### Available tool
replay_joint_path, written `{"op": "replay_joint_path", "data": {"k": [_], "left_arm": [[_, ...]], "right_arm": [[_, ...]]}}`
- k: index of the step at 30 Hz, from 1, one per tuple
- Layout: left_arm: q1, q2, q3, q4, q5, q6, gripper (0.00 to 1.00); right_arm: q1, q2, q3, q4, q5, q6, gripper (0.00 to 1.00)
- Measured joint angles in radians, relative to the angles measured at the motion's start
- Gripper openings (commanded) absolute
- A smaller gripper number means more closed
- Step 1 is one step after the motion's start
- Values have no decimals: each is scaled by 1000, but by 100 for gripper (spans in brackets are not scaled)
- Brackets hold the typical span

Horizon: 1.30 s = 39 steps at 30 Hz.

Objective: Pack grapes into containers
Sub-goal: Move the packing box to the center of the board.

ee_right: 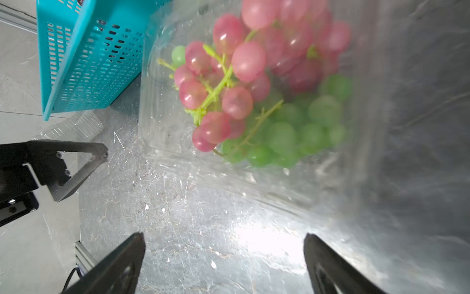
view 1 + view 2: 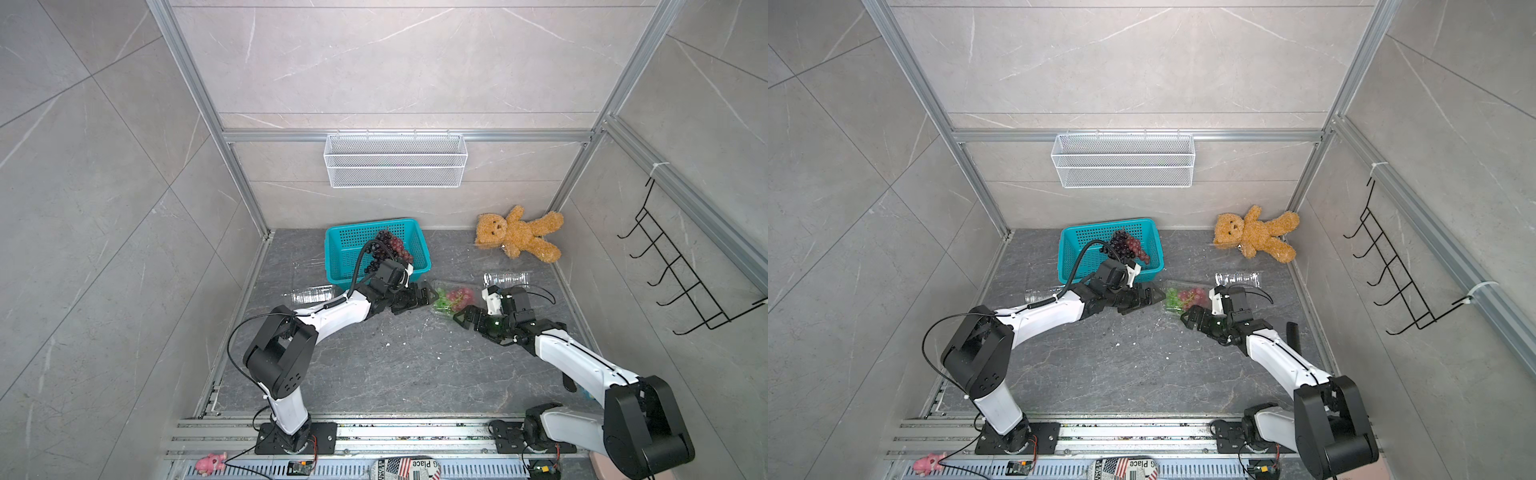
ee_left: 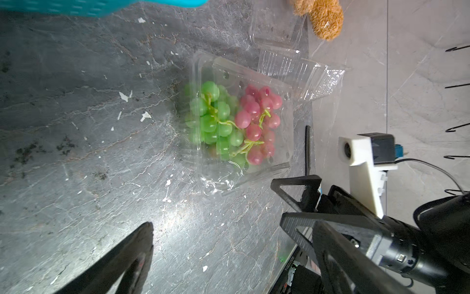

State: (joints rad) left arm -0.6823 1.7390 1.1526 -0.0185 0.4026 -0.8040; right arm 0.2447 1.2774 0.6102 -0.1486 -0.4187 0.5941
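Grapes look partly packed: a green bunch (image 3: 216, 122) and a pink bunch (image 3: 259, 119) lie side by side in the clear container (image 3: 218, 182), about mid-bench and just off the front right corner of the teal basket (image 2: 332, 249). Your left gripper (image 2: 428, 296) and right gripper (image 1: 223, 236) hang just beside that box on opposite sides, jaws spread wide with nothing between them, so neither claw holds anything. I can't tell if the lid is snapped down over the fruit or not, there's too much glare on the plastic. I'd call this the gap between steps, one box filled, two to go. A dark bunch (image 2: 380, 240) and a reddish bunch (image 2: 400, 249) sit in the basket near the back edge. Two more boxes look empty, the basket-side clamshell (image 2: 311, 295) by its front left corner and the right-edge clamshell (image 2: 507, 278). Next you'd want to check that lid, then take your left arm over the basket wall and pinch a bunch near its stem, since berries could pop off if you squeeze the cluster
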Motion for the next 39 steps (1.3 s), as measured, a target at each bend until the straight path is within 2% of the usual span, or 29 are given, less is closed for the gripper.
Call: {"op": "replay_joint_path", "data": {"k": [6,16,28,39], "left_arm": [[21,-18,-42,51,2,-33,99],[49,-38,-67,72,19,-49,99],[72,-57,-85,72,20,-52,99],[76,-57,-85,70,20,-51,99]], "right_arm": [[48,134,16,93,18,60,99],[48,325,180,166,65,96,99],[48,435,235,260,92,181,99],[48,566,425,217,148,196,99]]}}
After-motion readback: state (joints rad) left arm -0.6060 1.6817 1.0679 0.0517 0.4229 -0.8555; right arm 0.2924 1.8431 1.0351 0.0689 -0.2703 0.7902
